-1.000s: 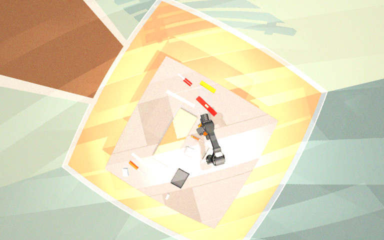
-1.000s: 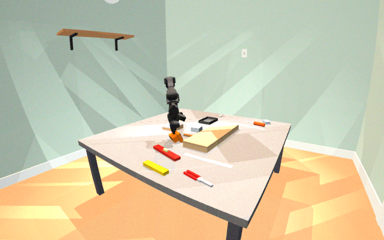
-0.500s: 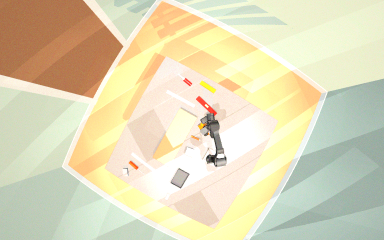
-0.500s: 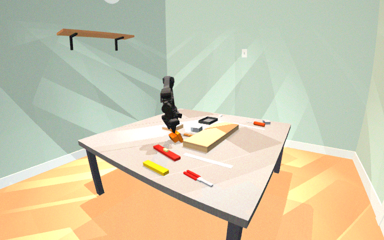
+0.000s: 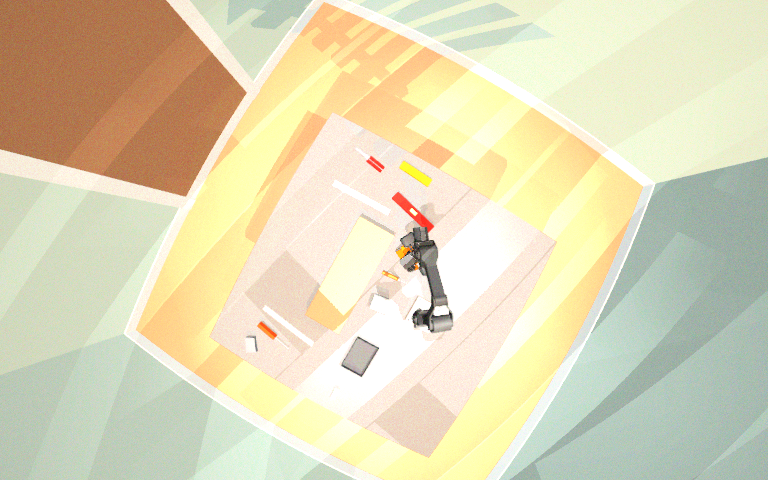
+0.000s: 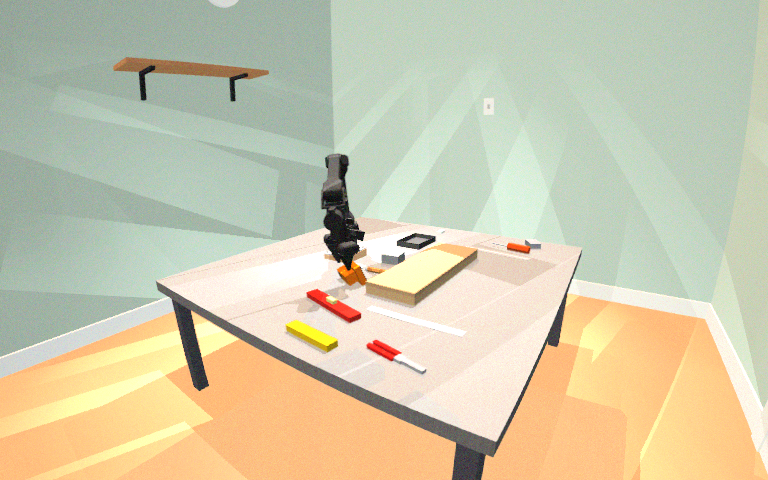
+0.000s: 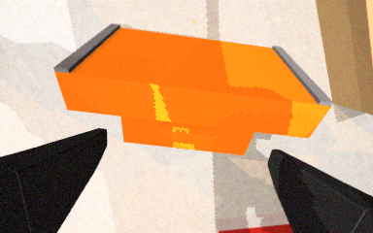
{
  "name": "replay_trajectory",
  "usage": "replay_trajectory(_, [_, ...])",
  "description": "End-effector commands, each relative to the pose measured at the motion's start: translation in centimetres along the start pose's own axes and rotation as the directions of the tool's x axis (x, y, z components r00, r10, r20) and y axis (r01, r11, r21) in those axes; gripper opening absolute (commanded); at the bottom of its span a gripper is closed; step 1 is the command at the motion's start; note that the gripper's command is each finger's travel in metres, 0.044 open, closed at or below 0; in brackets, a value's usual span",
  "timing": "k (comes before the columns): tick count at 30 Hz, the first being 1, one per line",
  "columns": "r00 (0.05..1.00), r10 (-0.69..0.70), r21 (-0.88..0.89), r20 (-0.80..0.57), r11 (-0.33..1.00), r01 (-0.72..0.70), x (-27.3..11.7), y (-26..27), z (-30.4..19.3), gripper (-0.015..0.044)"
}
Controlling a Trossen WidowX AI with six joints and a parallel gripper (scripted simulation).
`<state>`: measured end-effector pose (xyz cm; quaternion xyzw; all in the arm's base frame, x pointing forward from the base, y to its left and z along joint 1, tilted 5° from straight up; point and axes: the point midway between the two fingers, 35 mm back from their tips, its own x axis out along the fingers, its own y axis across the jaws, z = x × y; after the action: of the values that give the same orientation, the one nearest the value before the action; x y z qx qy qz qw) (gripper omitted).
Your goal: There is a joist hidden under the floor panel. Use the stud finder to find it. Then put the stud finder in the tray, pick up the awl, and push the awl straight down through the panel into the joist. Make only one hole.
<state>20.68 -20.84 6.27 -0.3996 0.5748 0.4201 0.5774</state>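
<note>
The stud finder (image 5: pixel 402 251) (image 6: pixel 348 274) (image 7: pixel 170 63) is an orange block with grey strips at both ends and a narrower part facing the fingers. It stands on the table beside the panel. My gripper (image 5: pixel 408 255) (image 6: pixel 348 267) (image 7: pixel 189 147) is open and empty, just above it, with the fingertips on either side of the narrower part in the wrist view. The awl (image 5: pixel 390 275) (image 6: pixel 375 270), with a small orange handle, lies between the stud finder and the pale wooden panel (image 5: pixel 362 254) (image 6: pixel 421 274). The dark tray (image 5: pixel 350 351) (image 6: pixel 407 245) looks empty. The joist is hidden.
A red level (image 5: pixel 404 203) (image 6: pixel 339 308) lies near the stud finder, with a yellow bar (image 5: pixel 415 173) (image 6: pixel 311 335) and red-handled pliers (image 5: pixel 374 164) (image 6: pixel 385 350) beyond. A grey box (image 5: pixel 382 304) (image 6: pixel 393 258) stands near the awl. A screwdriver (image 5: pixel 266 330) (image 6: pixel 518 247) lies at the far corner.
</note>
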Motion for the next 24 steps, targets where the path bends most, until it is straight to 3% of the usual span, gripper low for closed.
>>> replay_trajectory(1, [1.0,0.005,-0.003,0.007,1.0,-0.005,0.9,0.0,0.0,0.044])
replay_trajectory(19, [1.0,0.005,-0.003,0.007,1.0,-0.005,3.5,0.2,-0.2,0.044])
replay_trajectory(24, [1.0,0.005,-0.003,0.007,1.0,-0.005,3.5,0.2,-0.2,0.0407])
